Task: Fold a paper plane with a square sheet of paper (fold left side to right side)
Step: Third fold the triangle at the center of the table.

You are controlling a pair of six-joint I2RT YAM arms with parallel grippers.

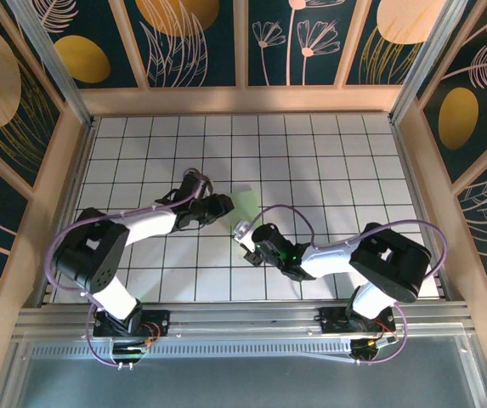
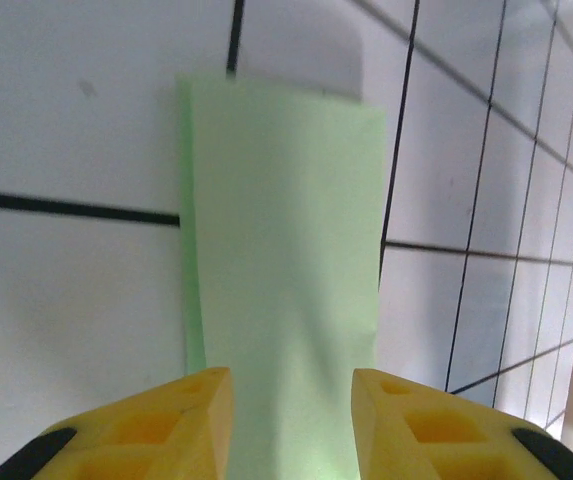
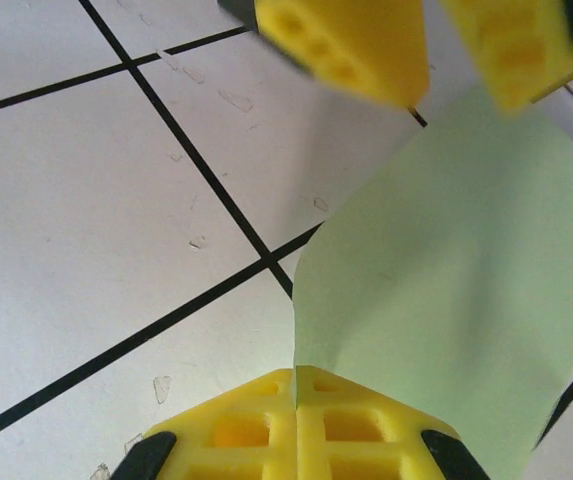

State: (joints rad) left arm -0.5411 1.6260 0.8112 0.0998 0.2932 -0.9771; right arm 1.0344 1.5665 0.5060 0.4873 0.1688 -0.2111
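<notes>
right claw (image 3: pixel 296 385) clenched on thin pale green paper sheet (image 3: pixel 446 280) | left claw (image 2: pixel 291 385) released astride it | i'd carry the edge toward 3 o'clock, low

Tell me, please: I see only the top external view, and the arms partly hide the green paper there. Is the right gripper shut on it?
Observer: Yes. In the right wrist view the right gripper is shut, with an edge of the green paper pinched between its fingers.
Operator: And the other arm?
Observer: In the left wrist view the left gripper is open; the paper lies in the gap between its separated fingers.
</notes>
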